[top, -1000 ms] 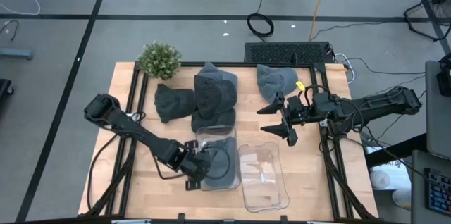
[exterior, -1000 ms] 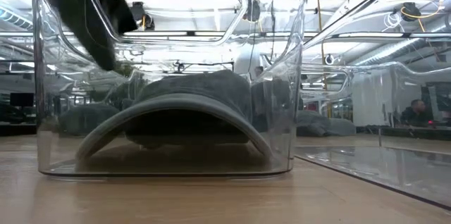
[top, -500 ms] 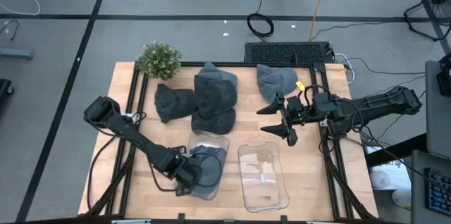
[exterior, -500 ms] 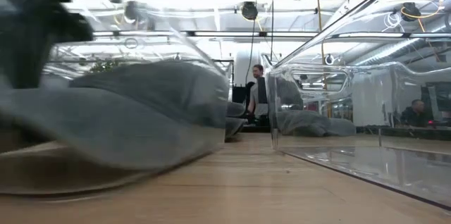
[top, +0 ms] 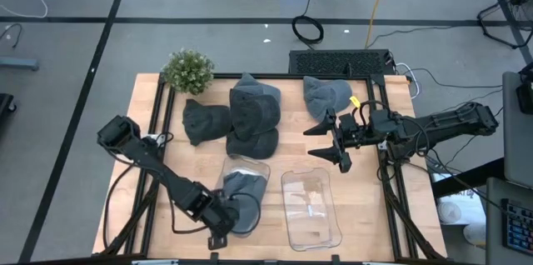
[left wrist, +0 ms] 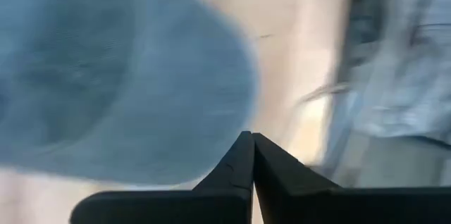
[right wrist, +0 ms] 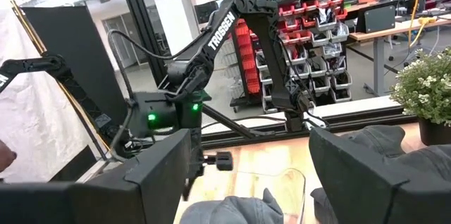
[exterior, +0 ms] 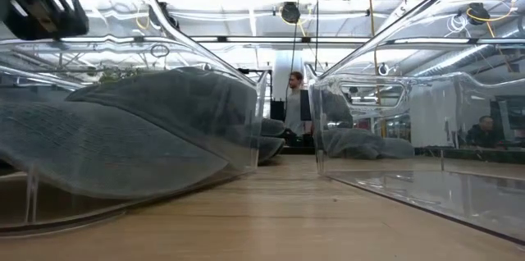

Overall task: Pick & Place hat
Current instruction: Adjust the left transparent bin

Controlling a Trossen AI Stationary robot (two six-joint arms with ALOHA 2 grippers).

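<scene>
A grey hat (top: 243,192) lies inside a clear plastic bin (top: 248,163) near the table's front, left of centre. The low view shows the bin (exterior: 205,56) standing flat on the table, turned a little, and the hat (exterior: 123,138) resting inside it. My left gripper (top: 223,225) is shut at the bin's near-left corner, slanting down. In the left wrist view the gripper (left wrist: 251,139) has the hat (left wrist: 120,76) just beyond its tips. My right gripper (top: 337,144) hangs open and level over the table's right half, away from the hat. My left gripper's shut fingertips (left wrist: 243,155) stand at the edge of the hat's brim (left wrist: 243,108), coming slanting down from the table's near left. Nothing shows between them. Whether they touch the brim or the bin's wall, I cannot tell.
Five more grey hats (top: 204,122) (top: 254,115) (top: 326,94) lie along the far half. A small green plant (top: 188,71) stands at the far left corner. A second clear bin (top: 311,208) sits right of the first. Bare wood shows at the centre.
My left gripper has moved toward the table's near left, staying shut and turning a little. The bin with the hat has slid that way along with it. The bin has also turned a little, still standing flat on the table.
</scene>
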